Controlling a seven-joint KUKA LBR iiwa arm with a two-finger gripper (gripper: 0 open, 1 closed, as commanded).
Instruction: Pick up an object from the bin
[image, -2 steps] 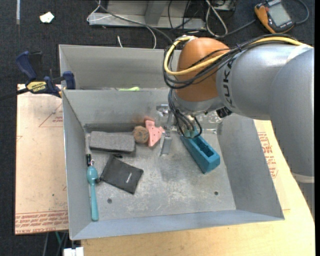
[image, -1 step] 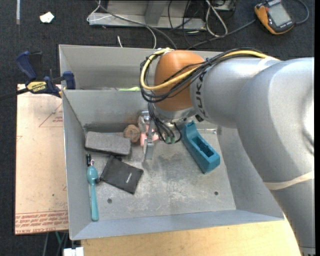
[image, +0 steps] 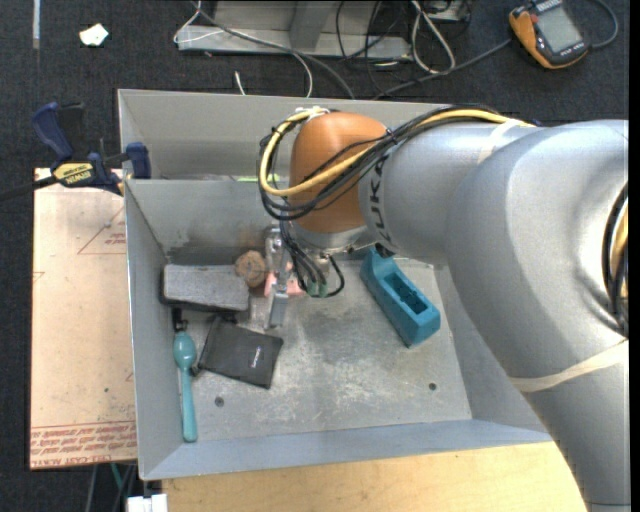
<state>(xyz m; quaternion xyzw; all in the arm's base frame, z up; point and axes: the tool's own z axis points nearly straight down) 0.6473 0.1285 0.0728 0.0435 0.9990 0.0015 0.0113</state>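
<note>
My gripper (image: 277, 303) hangs low in the left middle of the bin, under the orange wrist cover. A small pink thing (image: 272, 285) shows right at the gripper; whether it is held I cannot tell. A brown roundish lump (image: 250, 265) lies just left of the gripper. A grey rectangular block (image: 205, 285) sits further left. A flat black wallet-like piece (image: 240, 355) lies directly below the gripper's tip.
A teal spoon (image: 186, 385) lies along the bin's left wall, bowl upward. A blue open box-shaped piece (image: 400, 298) lies to the right of the gripper, partly under the arm. The arm covers the bin's right and rear.
</note>
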